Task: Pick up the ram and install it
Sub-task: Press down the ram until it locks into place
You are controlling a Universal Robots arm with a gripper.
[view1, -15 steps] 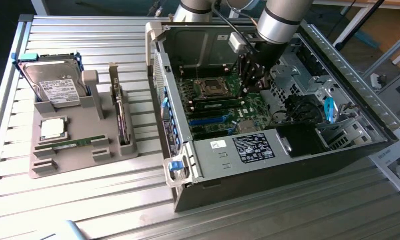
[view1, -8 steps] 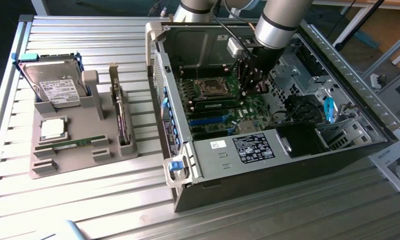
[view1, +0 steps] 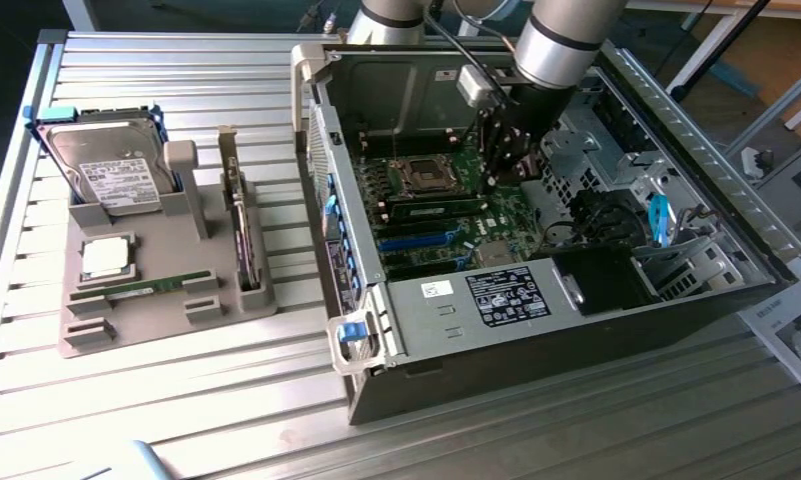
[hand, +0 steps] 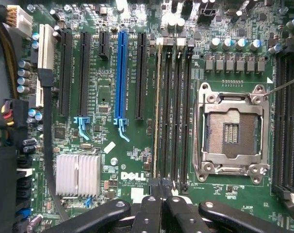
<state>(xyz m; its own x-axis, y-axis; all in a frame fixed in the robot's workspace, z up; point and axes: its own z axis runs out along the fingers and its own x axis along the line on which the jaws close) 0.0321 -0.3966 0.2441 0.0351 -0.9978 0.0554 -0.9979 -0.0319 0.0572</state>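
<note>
Positioning closed gripper, fingers pressed together, at the end of the ram; sitting edge-on along the outermost memory slot of the bank beside the processor socket, long axis running straight away from fingertips; showing no confirmed grasp

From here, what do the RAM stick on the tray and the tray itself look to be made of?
RAM stick: green circuit board, matte, apparently laminate with small dark chips. Tray: uniform dull grey with moulded slots, probably plastic, possibly printed.
</note>
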